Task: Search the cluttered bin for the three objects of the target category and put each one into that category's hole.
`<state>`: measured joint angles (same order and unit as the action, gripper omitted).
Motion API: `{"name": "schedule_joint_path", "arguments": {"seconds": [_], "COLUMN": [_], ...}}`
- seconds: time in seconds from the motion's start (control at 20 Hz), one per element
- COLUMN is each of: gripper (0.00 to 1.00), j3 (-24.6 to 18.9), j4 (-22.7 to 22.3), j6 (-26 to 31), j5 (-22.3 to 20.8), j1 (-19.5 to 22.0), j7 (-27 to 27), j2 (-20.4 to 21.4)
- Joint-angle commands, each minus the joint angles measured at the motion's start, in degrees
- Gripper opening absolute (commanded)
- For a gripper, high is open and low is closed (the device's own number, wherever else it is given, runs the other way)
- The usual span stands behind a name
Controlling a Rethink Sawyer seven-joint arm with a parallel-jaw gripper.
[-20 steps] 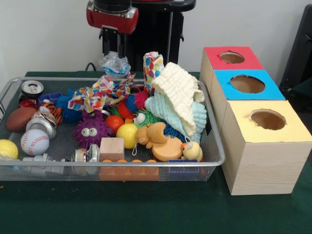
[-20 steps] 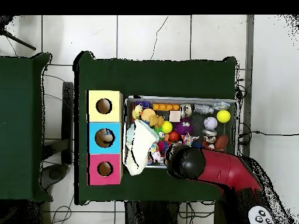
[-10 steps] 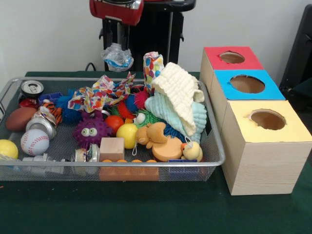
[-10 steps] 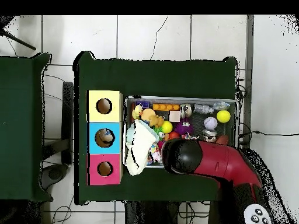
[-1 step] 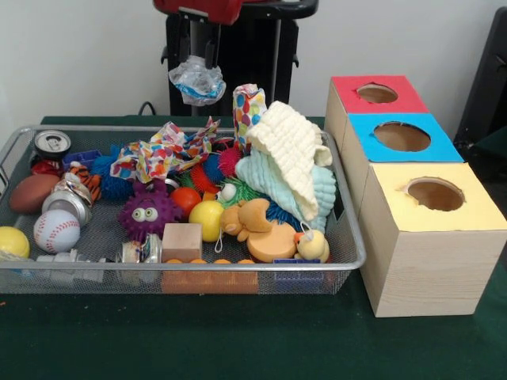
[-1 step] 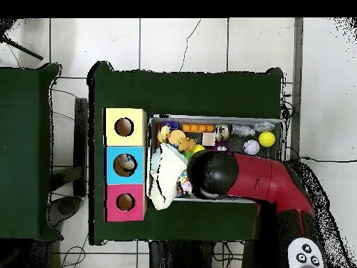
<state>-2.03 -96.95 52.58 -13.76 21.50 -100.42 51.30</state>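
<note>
Green-clothed table (image 5: 238, 340) carried the mesh bin (image 5: 348, 261), above which the tool (image 5: 198, 59) was clenched on a crumpled plastic wrapper (image 5: 196, 81), held clear of the clutter, presumably for carrying toward the holed boxes (image 5: 432, 237).

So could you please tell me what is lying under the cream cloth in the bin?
Under the cream cloth lies a folded pale green cloth; blue spikes of a toy poke out below that. Whatever else they cover in the wire bin is hidden in both views.
</note>
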Motion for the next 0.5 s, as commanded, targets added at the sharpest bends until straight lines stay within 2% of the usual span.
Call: {"name": "schedule_joint_path", "arguments": {"seconds": [0.05,0.5], "gripper": [0.00,0.00], "j3": [-0.3,-0.7], "j4": [7.5,13.3], "j6": [9.8,11.9], "j5": [1.8,2.5], "j1": [-1.1,-2.8], "j7": [-8.0,-10.0], "j2": [-0.8,-5.0]}}
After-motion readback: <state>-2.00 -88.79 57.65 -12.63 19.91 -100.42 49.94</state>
